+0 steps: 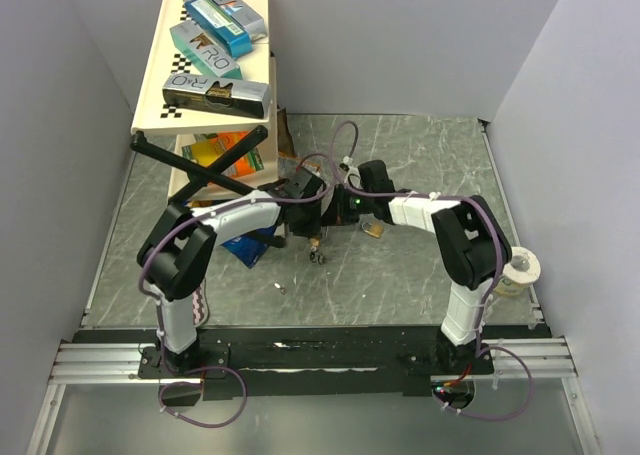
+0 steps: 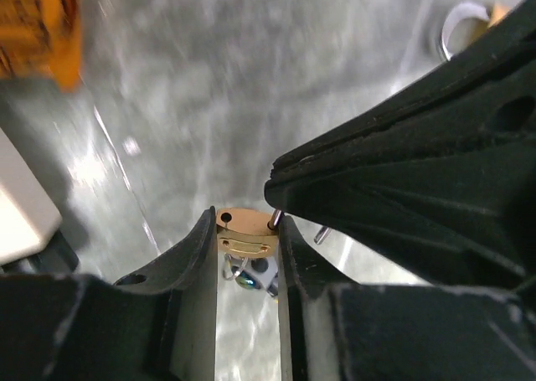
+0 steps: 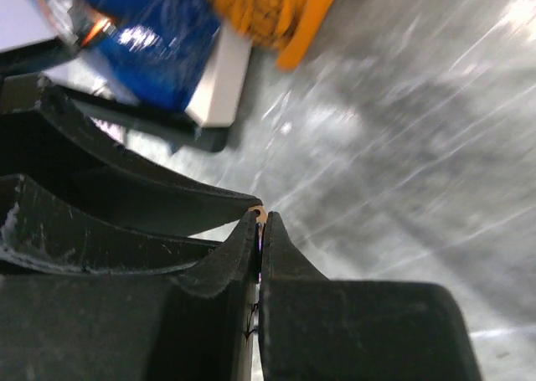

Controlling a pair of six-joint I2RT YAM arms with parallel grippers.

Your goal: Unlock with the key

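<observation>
Grey marbled tabletop (image 1: 420, 275); left gripper (image 2: 245, 218) clamped padlock (image 2: 243, 234), right gripper (image 3: 261, 218) pinched key (image 2: 275, 218) against it; turn needed straight shaft, steady padlock.

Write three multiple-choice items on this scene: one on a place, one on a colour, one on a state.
1. Where does the loose padlock lie? A on the table; B on the shelf top; C inside the tape roll.
2. What colour is the held padlock in the left end effector? A red; B brass; C green.
3. How is the right end effector? A wide open; B out of view; C shut.

Key: A, the top view shows it on the grey surface; B, the left wrist view shows brass between the jaws; C, the jaws meet in the right wrist view.
</observation>
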